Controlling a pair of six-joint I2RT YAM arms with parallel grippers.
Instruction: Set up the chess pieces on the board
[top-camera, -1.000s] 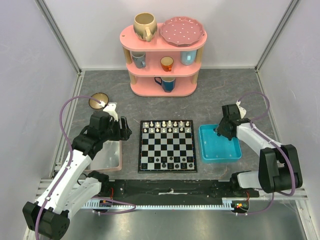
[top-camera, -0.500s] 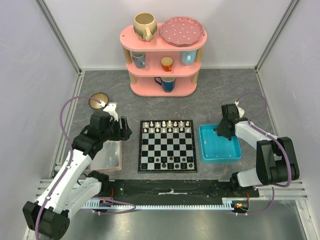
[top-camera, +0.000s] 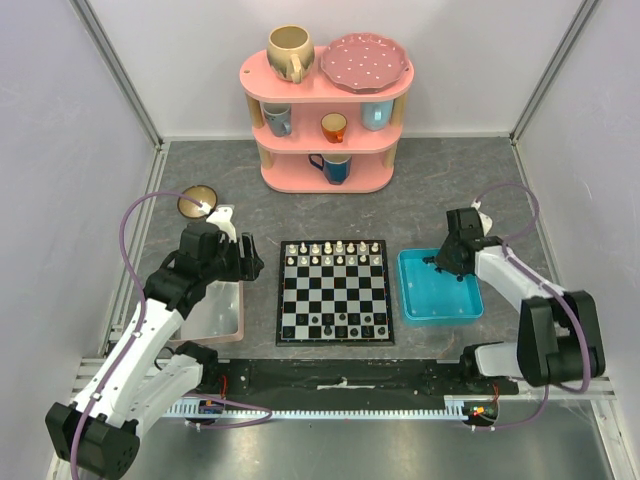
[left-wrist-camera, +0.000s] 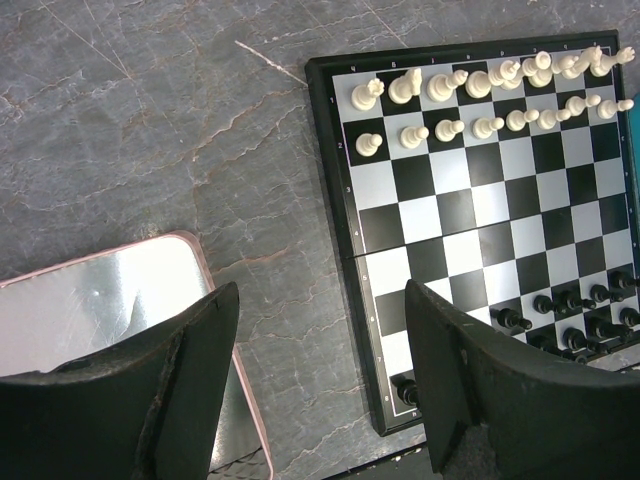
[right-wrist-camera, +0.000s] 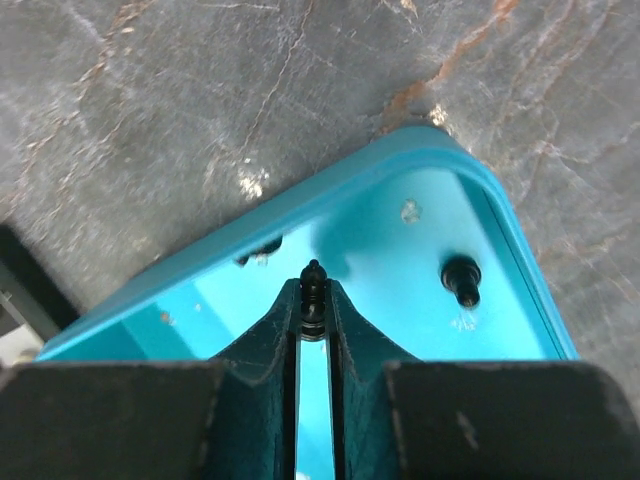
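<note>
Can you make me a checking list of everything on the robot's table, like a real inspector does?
Surface: grey stone-look table.
Job's things: board in the middle; white pieces fill its two far rows; black pieces part-fill the near rows; a few loose black pieces sit in the blue tray.
Clutter: pink shelf with mugs and a plate; grey tray; brown bowl.
Grippers: left gripper open, holding nothing; right gripper shut on a held black piece over the blue tray.
Cables: purple cables loop off both arms, clear of the board.
Surroundings: white walls, metal frame.
</note>
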